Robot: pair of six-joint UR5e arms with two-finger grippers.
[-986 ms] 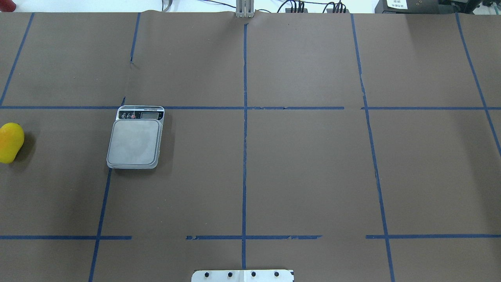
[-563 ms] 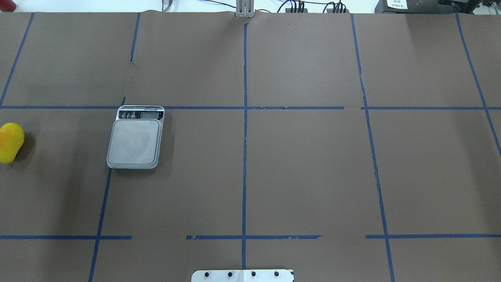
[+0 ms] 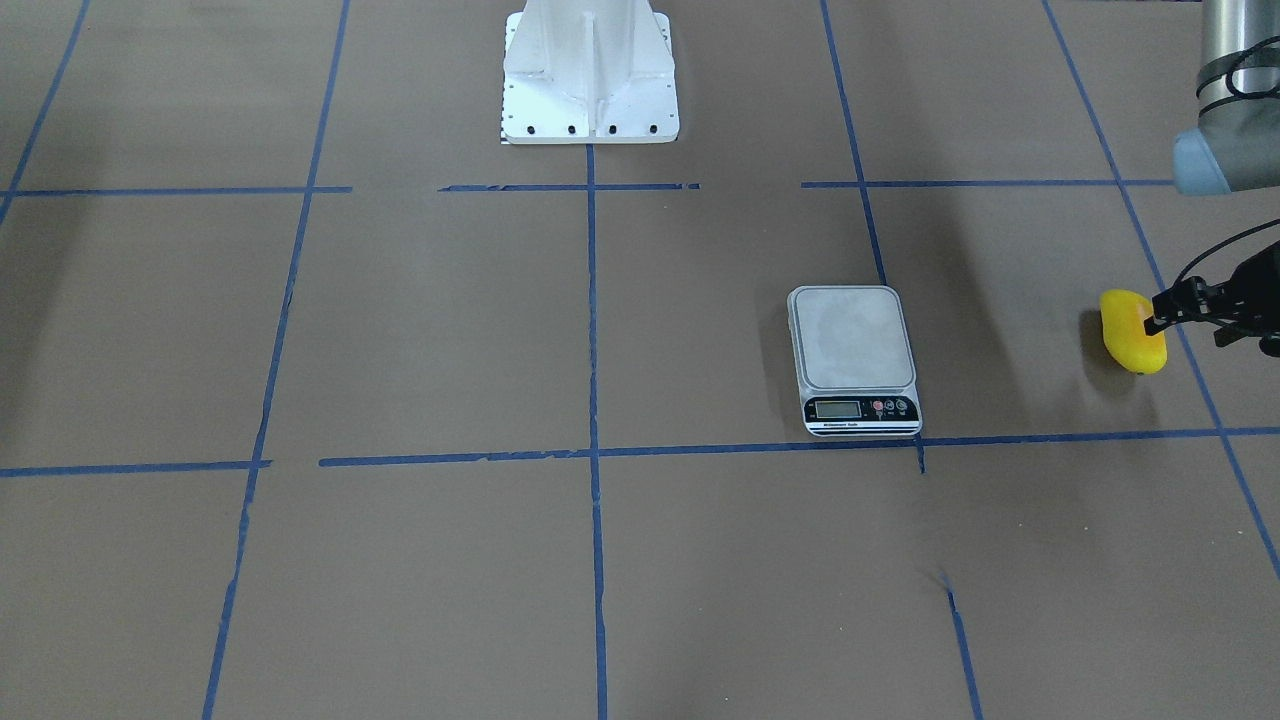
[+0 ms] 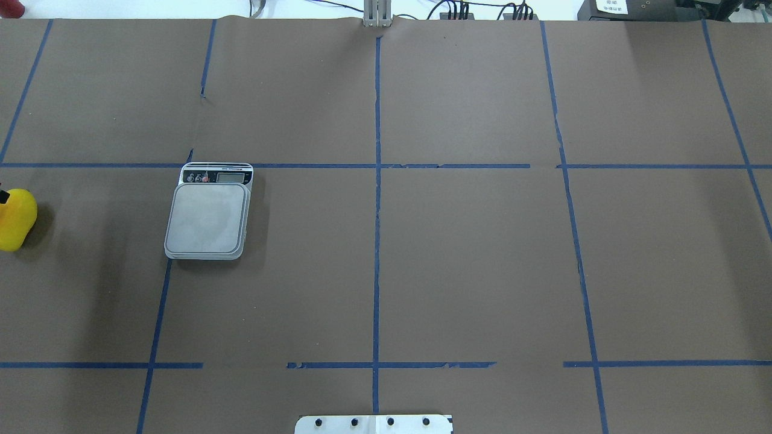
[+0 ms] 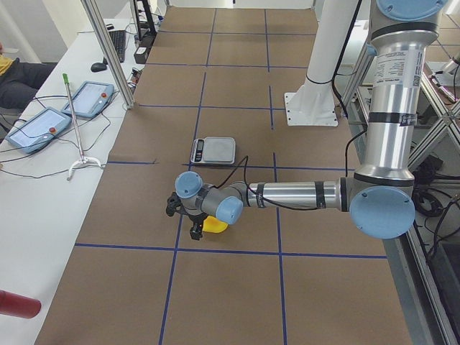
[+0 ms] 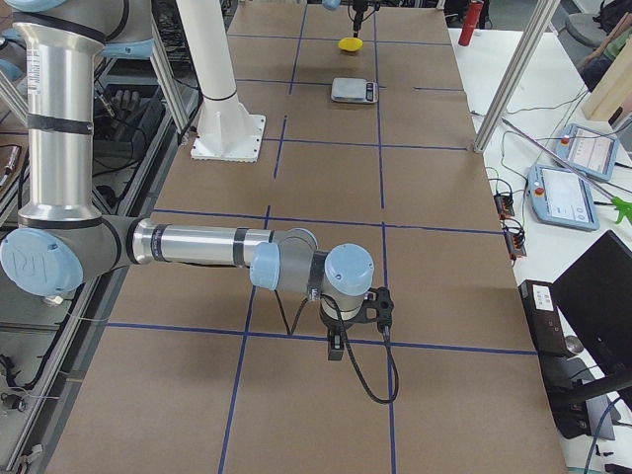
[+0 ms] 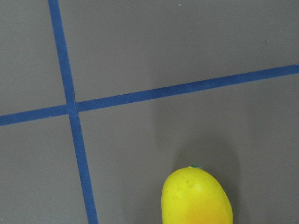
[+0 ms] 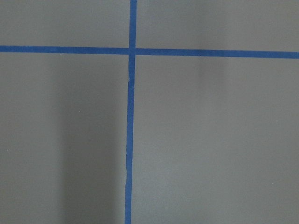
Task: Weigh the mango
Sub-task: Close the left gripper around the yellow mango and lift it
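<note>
The mango (image 4: 16,228) is bright yellow and lies on the brown table at the far left of the overhead view, apart from the scale (image 4: 208,220). It also shows in the front view (image 3: 1128,345) and at the bottom of the left wrist view (image 7: 196,198). My left gripper (image 3: 1165,312) hovers just over the mango's top end, mostly cut off by the frame edge. It is open. My right gripper (image 6: 355,321) shows only in the exterior right view, low over bare table far from the mango, and I cannot tell its state.
The grey scale (image 3: 852,340) has a bare platform, with its display on the side away from the robot. The white robot base (image 3: 590,70) stands at the table's near middle. Blue tape lines cross the brown table (image 4: 470,253).
A black tip of my left gripper has come into the overhead view's left edge, over the mango. The mango and the scale have not moved.
</note>
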